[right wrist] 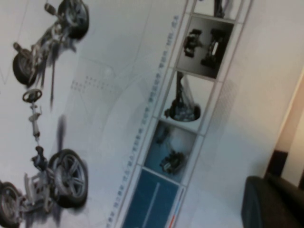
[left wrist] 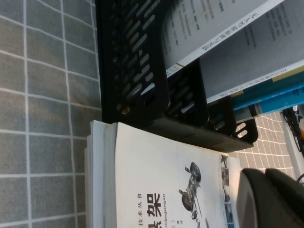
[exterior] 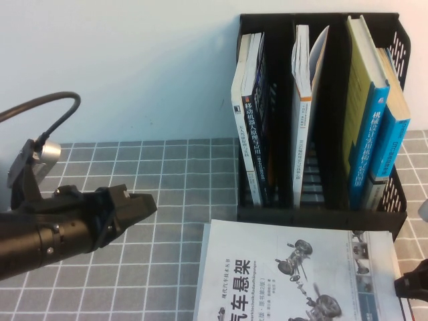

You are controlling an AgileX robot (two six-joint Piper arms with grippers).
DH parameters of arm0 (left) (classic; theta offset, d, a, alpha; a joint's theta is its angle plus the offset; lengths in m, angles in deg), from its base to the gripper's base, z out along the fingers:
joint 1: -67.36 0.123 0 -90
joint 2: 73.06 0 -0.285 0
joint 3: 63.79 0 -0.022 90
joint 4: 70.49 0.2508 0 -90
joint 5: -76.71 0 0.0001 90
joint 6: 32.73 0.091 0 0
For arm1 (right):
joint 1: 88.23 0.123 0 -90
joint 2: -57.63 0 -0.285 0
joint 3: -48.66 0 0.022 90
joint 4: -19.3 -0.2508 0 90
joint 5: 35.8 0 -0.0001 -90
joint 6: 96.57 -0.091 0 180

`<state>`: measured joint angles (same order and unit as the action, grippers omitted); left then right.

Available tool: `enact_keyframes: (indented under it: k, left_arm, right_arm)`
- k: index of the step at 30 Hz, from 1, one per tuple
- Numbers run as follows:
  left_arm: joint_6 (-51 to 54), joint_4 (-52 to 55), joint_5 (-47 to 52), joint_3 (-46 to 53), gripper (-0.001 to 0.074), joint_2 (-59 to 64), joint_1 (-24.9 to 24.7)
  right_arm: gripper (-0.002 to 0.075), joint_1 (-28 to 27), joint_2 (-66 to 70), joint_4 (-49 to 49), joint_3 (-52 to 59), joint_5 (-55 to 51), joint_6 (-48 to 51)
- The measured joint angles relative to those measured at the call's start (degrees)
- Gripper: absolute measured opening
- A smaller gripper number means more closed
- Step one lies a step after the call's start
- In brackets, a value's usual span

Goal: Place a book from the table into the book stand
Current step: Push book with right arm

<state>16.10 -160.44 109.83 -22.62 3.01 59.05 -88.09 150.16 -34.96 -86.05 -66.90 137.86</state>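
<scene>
My left gripper [exterior: 144, 204] hovers over the table [exterior: 174, 180], left of the book [exterior: 294, 274]; I cannot tell whether it is clenched or released. My right gripper [exterior: 413, 281] sits at the book's right edge, close above the cover, its state likewise unreadable. The book lies flat, cover up, just in front of the book stand [exterior: 321, 210], on top of another white book. The stand's 3 compartments already hold upright books [exterior: 254, 127], blue ones [exterior: 381, 127] in the right compartment.
</scene>
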Motion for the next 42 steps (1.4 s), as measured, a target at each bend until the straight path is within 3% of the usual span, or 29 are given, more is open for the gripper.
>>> enact_keyframes:
  k: [4,16,21,24,29,31,38,42]
  left_arm:
    - [0.55,-0.12,0.0,0.0,-0.0003,0.0,0.0]
    - [3.26,0.61,-2.0,0.0,-0.0003,0.65,0.0]
    - [3.75,0.61,2.05,0.0,0.001,1.61,0.0]
    - [3.82,0.61,6.17,-0.12,0.0102,2.59,0.0]
    - [3.87,-0.2,9.16,-0.57,0.0435,3.97,0.0]
    - [2.94,0.69,10.24,-0.83,0.0521,4.7,0.0]
    - [0.87,5.05,13.35,-1.36,0.0552,7.36,4.23]
    - [0.63,7.7,15.19,-1.49,0.0552,9.27,9.89]
  right_arm:
    - [-0.0002,0.43,0.46,-3.2,0.0,0.0,1.48]
    - [-0.0002,8.6,1.23,-9.39,0.0,3.41,2.4]
    - [-0.0002,9.38,1.32,-9.62,-0.48,3.52,2.79]
    - [-0.0002,9.38,1.72,-11.37,-1.39,3.52,4.48]
    - [-0.0002,9.96,4.54,-14.29,-3.88,2.68,6.67]
    - [-0.0002,10.61,6.42,-14.87,-5.06,2.33,7.62]
    - [-0.0002,11.72,7.2,-13.29,-8.54,0.88,7.37]
    - [-0.0002,11.72,3.97,-4.26,-9.6,0.13,0.26]
